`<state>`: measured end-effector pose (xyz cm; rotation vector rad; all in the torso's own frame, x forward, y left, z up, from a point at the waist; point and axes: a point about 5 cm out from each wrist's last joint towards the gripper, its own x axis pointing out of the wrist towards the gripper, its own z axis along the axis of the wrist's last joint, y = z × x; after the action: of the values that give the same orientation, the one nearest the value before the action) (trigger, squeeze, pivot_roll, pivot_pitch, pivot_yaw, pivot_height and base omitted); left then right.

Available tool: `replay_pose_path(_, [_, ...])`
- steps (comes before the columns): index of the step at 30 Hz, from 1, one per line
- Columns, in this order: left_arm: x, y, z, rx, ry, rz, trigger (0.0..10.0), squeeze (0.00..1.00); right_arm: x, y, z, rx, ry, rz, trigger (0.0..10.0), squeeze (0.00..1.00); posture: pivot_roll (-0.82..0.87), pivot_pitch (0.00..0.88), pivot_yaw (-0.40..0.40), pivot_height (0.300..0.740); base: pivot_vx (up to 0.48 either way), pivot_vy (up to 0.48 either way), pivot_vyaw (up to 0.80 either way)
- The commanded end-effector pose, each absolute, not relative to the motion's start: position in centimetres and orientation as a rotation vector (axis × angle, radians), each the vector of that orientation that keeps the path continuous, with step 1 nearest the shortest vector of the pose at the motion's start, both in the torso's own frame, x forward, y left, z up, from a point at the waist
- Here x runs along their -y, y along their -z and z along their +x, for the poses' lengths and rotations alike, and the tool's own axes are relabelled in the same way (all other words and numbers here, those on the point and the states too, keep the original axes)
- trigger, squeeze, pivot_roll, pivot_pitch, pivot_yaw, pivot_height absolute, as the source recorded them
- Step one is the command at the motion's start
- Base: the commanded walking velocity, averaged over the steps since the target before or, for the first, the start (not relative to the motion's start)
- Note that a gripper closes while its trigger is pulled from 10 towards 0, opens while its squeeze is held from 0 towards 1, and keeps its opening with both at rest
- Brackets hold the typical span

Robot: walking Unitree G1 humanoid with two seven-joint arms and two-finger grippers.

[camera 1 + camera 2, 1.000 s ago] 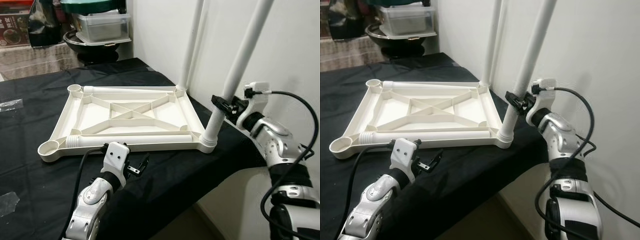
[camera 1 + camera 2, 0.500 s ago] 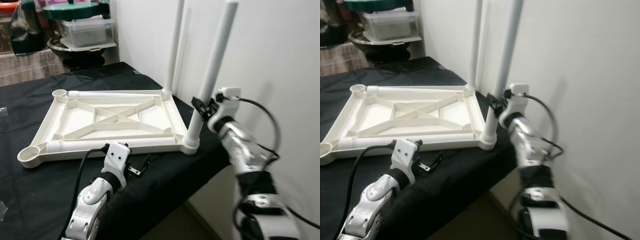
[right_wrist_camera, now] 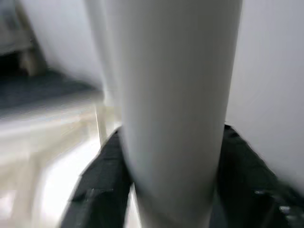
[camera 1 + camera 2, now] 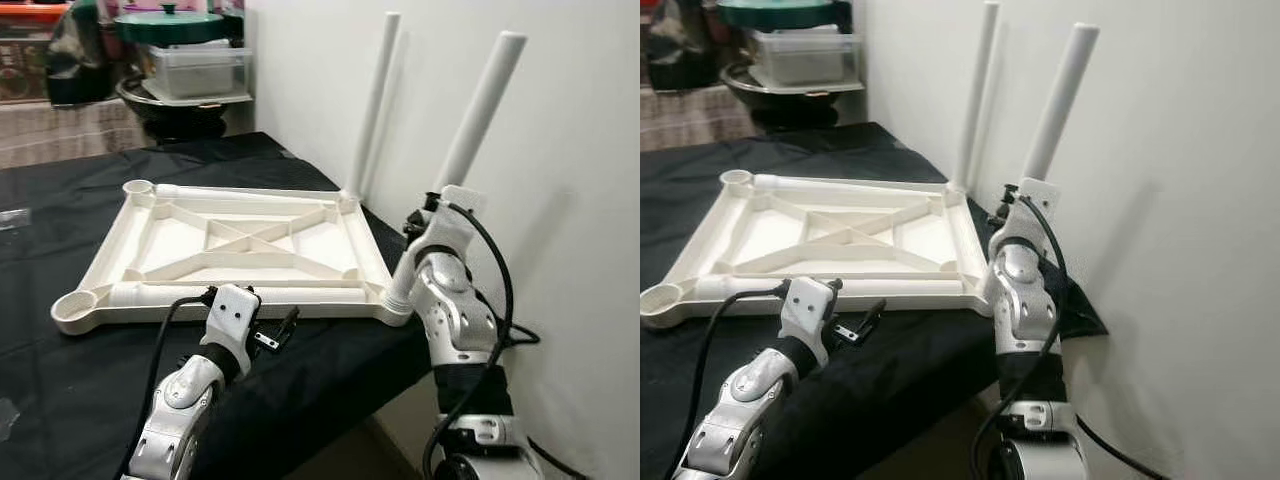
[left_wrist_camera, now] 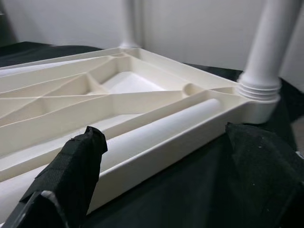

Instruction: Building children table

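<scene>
The right gripper (image 3: 171, 180) is pinching the near white leg (image 4: 478, 120), one black finger (image 3: 102, 183) on each side of the smooth round tube. This leg stands a little tilted in the near right corner socket of the table top (image 4: 240, 245), which lies upside down, a cream plastic tray shape with crossed ribs inside. A second leg (image 4: 374, 95) stands at the far right corner, beside the wall (image 4: 560, 150). The left gripper (image 4: 272, 335) hovers just before the near edge, fingers spread, over the black cloth (image 4: 330, 370). A loose tube (image 5: 156, 133) lies in the near channel.
</scene>
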<state>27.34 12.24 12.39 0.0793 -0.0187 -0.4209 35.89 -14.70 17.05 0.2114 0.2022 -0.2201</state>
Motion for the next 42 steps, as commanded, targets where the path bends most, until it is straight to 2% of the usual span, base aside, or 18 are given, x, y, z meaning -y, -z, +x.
replay_pose_path(1, [-12.1, -11.9, 27.3, 0.002, 0.422, 0.091, 10.0, 0.00, 16.0, -16.0, 35.6, -0.250, 0.245, 0.215, 10.0, 0.92, 0.08, 0.000, -0.077, 0.740, 0.000, 0.000, 0.00])
replay_pose_path(3, [-12.1, -11.8, 27.3, 0.001, 0.422, 0.090, 10.0, 0.00, 16.6, -16.4, 35.7, -0.236, 0.249, 0.205, 10.0, 0.92, 0.08, 0.000, -0.075, 0.740, 0.000, 0.000, 0.00])
replay_pose_path(4, [-12.1, -11.8, 27.2, 0.001, 0.423, 0.090, 10.0, 0.00, 16.8, -16.6, 35.7, -0.232, 0.251, 0.196, 10.0, 0.00, 0.08, 0.000, -0.075, 0.740, 0.000, 0.000, 0.00])
replay_pose_path(7, [-11.9, -11.8, 27.3, 0.002, 0.427, 0.088, 10.0, 0.00, 17.4, -17.5, 36.1, -0.189, 0.170, 0.227, 10.0, 0.00, 0.07, 0.000, -0.067, 0.740, 0.000, 0.000, 0.00])
replay_pose_path(9, [-12.0, -12.0, 27.6, 0.006, 0.434, 0.095, 10.0, 0.00, 17.6, -19.0, 36.2, -0.113, -0.012, 0.257, 10.0, 0.00, 0.08, 0.000, -0.060, 0.740, 0.000, 0.000, 0.00])
replay_pose_path(11, [-12.2, -12.3, 27.9, 0.011, 0.436, 0.103, 10.0, 0.00, 18.3, -19.9, 36.0, -0.060, -0.231, 0.168, 10.0, 0.00, 0.08, 0.000, -0.055, 0.740, 0.000, 0.000, 0.00])
replay_pose_path(14, [-12.3, -12.4, 28.0, 0.015, 0.438, 0.108, 10.0, 0.00, 20.0, -19.9, 35.8, -0.059, -0.339, 0.073, 10.0, 0.00, 0.08, 0.000, -0.055, 0.740, 0.000, 0.000, 0.00])
replay_pose_path(17, [-12.4, -12.2, 27.9, 0.011, 0.437, 0.114, 10.0, 0.00, 22.4, -20.2, 36.3, -0.063, -0.332, 0.018, 10.0, 0.00, 0.08, 0.000, -0.056, 0.740, 0.000, 0.000, 0.00])
replay_pose_path(23, [-12.1, -11.9, 27.6, 0.010, 0.437, 0.107, 10.0, 0.00, 23.8, -20.0, 36.8, -0.084, -0.307, 0.031, 10.0, 0.00, 0.09, 0.000, -0.066, 0.740, 0.000, 0.000, 0.00])
replay_pose_path(24, [-11.8, -11.9, 27.6, 0.011, 0.438, 0.102, 10.0, 0.00, 23.5, -19.8, 36.9, -0.091, -0.321, 0.052, 2.2, 0.00, 0.09, 0.000, -0.071, 0.740, 0.000, 0.000, 0.00])
replay_pose_path(25, [-11.5, -12.0, 27.7, 0.015, 0.440, 0.097, 10.0, 0.00, 23.1, -19.5, 36.9, -0.094, -0.342, 0.065, 0.0, 0.00, 0.09, 0.000, -0.071, 0.740, 0.000, 0.000, 0.00])
replay_pose_path(28, [-11.3, -12.0, 27.9, 0.019, 0.442, 0.094, 10.0, 0.00, 22.6, -19.0, 36.9, -0.107, -0.360, 0.057, 0.0, 0.00, 0.09, 0.000, -0.069, 0.740, 0.000, 0.000, 0.00])
replay_pose_path(33, [-11.5, -12.2, 28.3, 0.026, 0.448, 0.097, 10.0, 0.00, 21.9, -18.7, 37.5, -0.090, -0.184, 0.098, 0.0, 0.00, 0.08, 0.000, -0.064, 0.740, 0.000, 0.000, 0.00])
replay_pose_path(34, [-11.6, -12.3, 28.4, 0.031, 0.449, 0.099, 10.0, 0.00, 22.7, -18.0, 37.6, -0.107, 0.104, 0.141, 0.0, 0.00, 0.07, 0.000, -0.059, 0.740, 0.000, 0.000, 0.00])
replay_pose_path(35, [-11.6, -12.3, 28.4, 0.031, 0.449, 0.099, 10.0, 0.00, 22.7, -18.0, 37.6, -0.107, 0.104, 0.141, 0.0, 0.00, 0.07, 0.000, -0.059, 0.740, 0.000, 0.000, 0.00])
replay_pose_path(37, [-11.6, -12.5, 28.6, 0.046, 0.449, 0.106, 10.0, 0.00, 22.9, -16.7, 37.1, -0.150, 0.415, 0.180, 0.0, 0.00, 0.07, 0.000, -0.061, 0.740, 0.000, 0.000, 0.00])
replay_pose_path(41, [-11.7, -13.2, 29.0, 0.084, 0.433, 0.096, 10.0, 0.00, 18.7, -15.2, 35.8, -0.182, 0.513, 0.225, 0.0, 0.00, 0.07, 0.000, -0.055, 0.740, 0.000, 0.000, 0.00])
replay_pose_path(42, [-11.7, -13.2, 28.9, 0.082, 0.431, 0.096, 10.0, 0.00, 17.4, -15.0, 35.7, -0.207, 0.480, 0.230, 10.0, 0.00, 0.07, 0.000, -0.054, 0.740, 0.000, 0.000, 0.00])
